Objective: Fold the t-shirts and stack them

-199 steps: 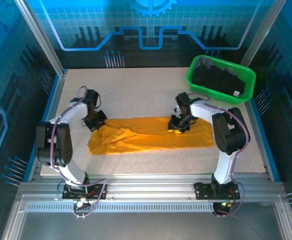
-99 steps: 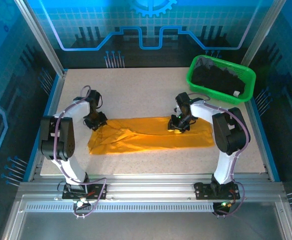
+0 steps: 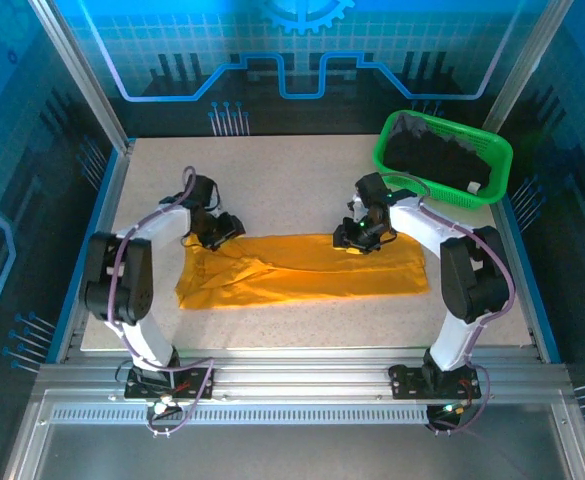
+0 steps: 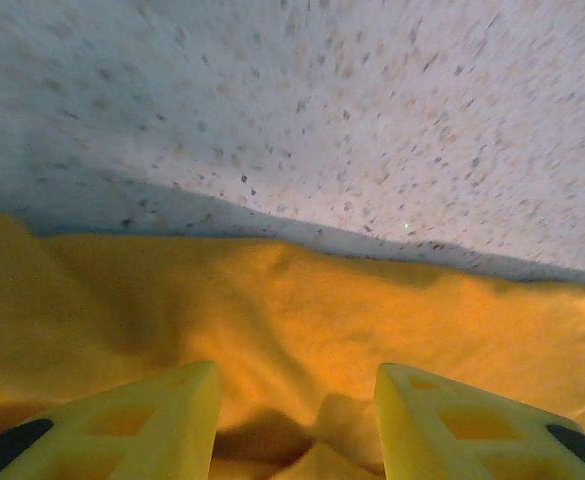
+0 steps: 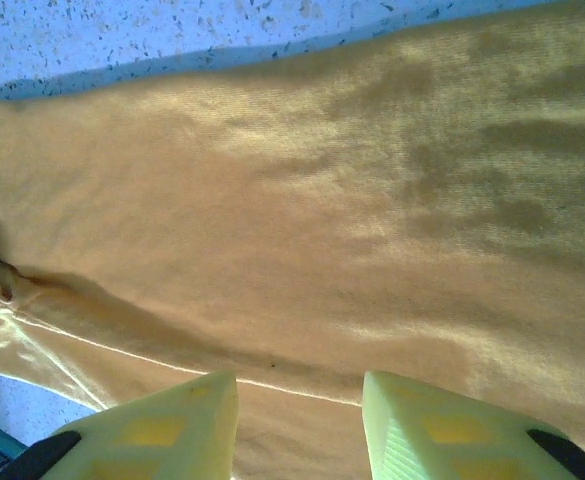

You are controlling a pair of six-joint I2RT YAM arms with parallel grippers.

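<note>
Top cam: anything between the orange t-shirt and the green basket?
Top external view: bare speckled table, crossed by the right arm. No other item between orange t-shirt and green basket.

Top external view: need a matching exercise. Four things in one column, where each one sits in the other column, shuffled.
Column A
1. bright orange-yellow fabric t-shirt
2. green plastic mesh basket
3. black fabric t-shirts
4. left gripper

Column B
a. inside the basket
b. far right corner of the table
c. laid out long across the table's middle
d. over the orange-yellow shirt's far left corner

Pairs: 1-c, 2-b, 3-a, 4-d
</note>
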